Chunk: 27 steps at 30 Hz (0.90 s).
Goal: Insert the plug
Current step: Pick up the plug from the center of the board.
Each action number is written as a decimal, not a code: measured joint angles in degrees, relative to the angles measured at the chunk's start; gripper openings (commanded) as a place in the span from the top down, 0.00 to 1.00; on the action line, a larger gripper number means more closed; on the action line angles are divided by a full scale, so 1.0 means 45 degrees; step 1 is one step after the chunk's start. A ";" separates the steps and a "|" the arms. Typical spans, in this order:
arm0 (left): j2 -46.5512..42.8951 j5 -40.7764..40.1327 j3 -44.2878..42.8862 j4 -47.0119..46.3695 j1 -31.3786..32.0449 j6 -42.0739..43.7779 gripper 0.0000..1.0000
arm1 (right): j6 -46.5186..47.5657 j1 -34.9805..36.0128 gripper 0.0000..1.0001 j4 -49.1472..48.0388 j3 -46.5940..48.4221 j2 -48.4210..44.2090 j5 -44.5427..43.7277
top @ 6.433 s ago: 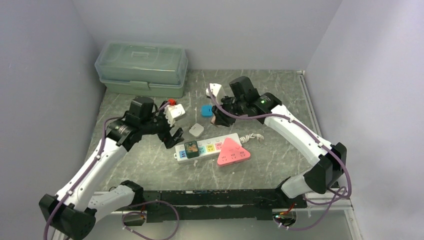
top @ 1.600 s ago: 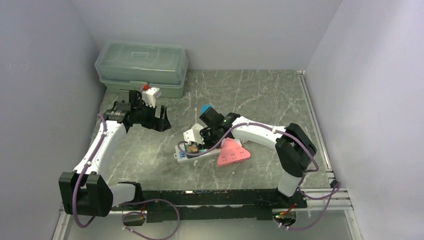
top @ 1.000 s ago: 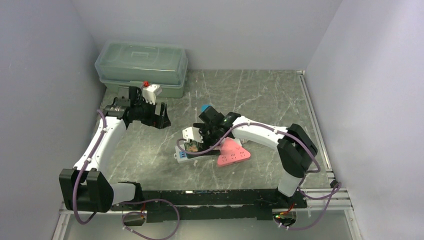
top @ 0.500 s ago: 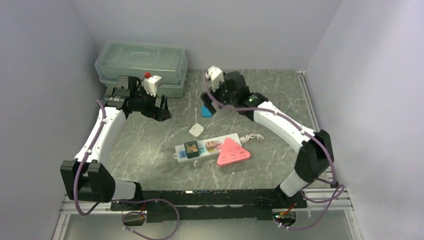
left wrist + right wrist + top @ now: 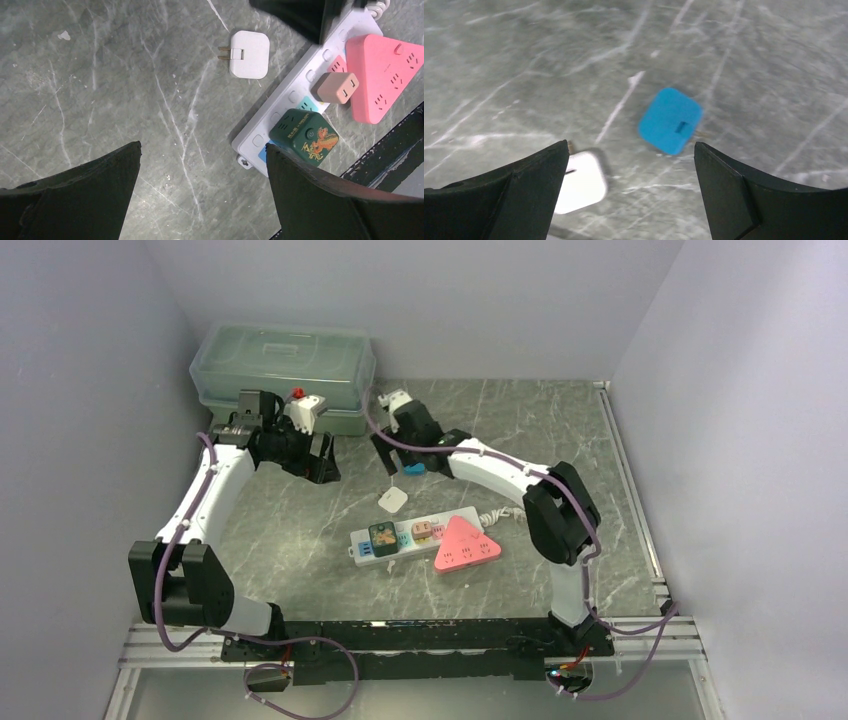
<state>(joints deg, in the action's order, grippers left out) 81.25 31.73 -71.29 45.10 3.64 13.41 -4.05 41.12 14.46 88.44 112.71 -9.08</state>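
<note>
A white power strip point(image 5: 400, 537) point(image 5: 280, 110) lies at the table's middle with a green cube plug point(image 5: 382, 538) point(image 5: 304, 137) and a tan plug point(image 5: 422, 531) point(image 5: 338, 87) seated in it. A white plug point(image 5: 393, 500) point(image 5: 248, 47) point(image 5: 581, 182) lies loose just behind the strip. Further back lies a blue plug point(image 5: 413, 468) point(image 5: 670, 120). My right gripper point(image 5: 388, 445) point(image 5: 631, 144) hangs open above these two loose plugs, holding nothing. My left gripper point(image 5: 318, 455) point(image 5: 202, 146) is open and empty over bare table, left of the strip.
A pink triangular socket block point(image 5: 466, 545) point(image 5: 382, 77) rests on the strip's right end, and the coiled cord point(image 5: 505, 513) trails right. A green lidded bin point(image 5: 285, 365) stands at the back left, close behind the left wrist.
My right gripper lifted off the strip, leaving the tan plug seated, swung to the back and then left over the blue plug. The white plug now lies uncovered. The left arm moved toward the back left.
</note>
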 measured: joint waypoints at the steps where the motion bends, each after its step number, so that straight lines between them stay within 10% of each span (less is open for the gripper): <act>1: -0.0005 0.0005 0.0000 0.0000 -0.0034 0.0024 0.00 | 0.0005 0.0350 0.00 0.0000 -0.0005 0.0039 0.0005; 27: -0.0010 -0.0005 -0.0267 0.0384 -0.0102 0.0131 0.00 | -0.0209 0.1802 0.02 0.0131 -0.0952 0.1112 0.0194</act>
<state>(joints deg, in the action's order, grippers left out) 81.21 31.70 -72.49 46.83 3.18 14.00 -4.99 49.23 15.05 84.16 117.71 -8.21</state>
